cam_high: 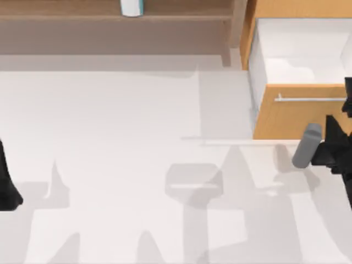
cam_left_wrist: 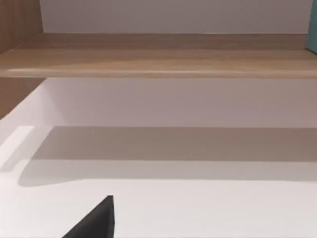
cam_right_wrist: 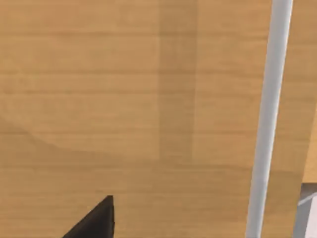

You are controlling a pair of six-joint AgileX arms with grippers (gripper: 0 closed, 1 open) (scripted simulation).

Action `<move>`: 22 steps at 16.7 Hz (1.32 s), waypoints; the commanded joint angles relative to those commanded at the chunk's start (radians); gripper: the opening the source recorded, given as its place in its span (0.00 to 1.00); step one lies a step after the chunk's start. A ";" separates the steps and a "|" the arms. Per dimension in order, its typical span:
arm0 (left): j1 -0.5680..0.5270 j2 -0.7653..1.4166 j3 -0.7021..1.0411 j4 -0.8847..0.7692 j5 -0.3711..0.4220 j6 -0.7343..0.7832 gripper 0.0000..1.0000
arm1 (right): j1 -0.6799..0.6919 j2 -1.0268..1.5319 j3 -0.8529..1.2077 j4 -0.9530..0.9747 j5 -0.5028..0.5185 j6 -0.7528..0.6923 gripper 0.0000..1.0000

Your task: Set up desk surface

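Top view first: desk surface (cam_high: 121, 137) is the big, flat, white top that lies under both arms and spreads out between them. The right claw (cam_high: 330, 148) hangs at the right edge, just in front of the drawer front (cam_high: 286, 118) of the orange-wood cabinet (cam_high: 297, 8). The silver bar handle (cam_high: 311, 99) is a little past the claw, on that front. The drawer (cam_high: 297, 49) is pulled out and is white inside. A grey round thing (cam_high: 306, 146) sits right at the claw, on its desk side, and looks like it touches it. I cannot tell if the claw holds it, or if the claw is wide or narrow. The left claw (cam_high: 6, 190) is parked at the left edge, low over the desk, well apart from the right one. I cannot tell its state either. Far ahead of it runs the brown shelf board (cam_high: 82, 14), with a white and teal thing (cam_high: 132, 6) on it.

Left wrist view: a black claw tip (cam_left_wrist: 96, 223) is over the white desk (cam_left_wrist: 198, 208), and the shelf board (cam_left_wrist: 158, 54) is ahead, higher up.

Right wrist view: a black claw tip (cam_right_wrist: 96, 223) is very near the drawer front (cam_right_wrist: 124, 99), and the handle (cam_right_wrist: 267, 124) is just to one side.
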 joint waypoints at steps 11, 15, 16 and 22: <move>0.000 0.000 0.000 0.000 0.000 0.000 1.00 | -0.012 0.005 0.030 -0.025 -0.012 0.000 0.62; 0.000 0.000 0.000 0.000 0.000 0.000 1.00 | -0.012 0.005 0.030 -0.025 -0.012 0.000 0.32; 0.000 0.000 0.000 0.000 0.000 0.000 1.00 | -0.012 0.005 0.030 -0.025 -0.012 0.000 0.25; 0.000 0.000 0.000 0.000 0.000 0.000 1.00 | -0.012 0.005 0.030 -0.025 -0.012 0.000 0.00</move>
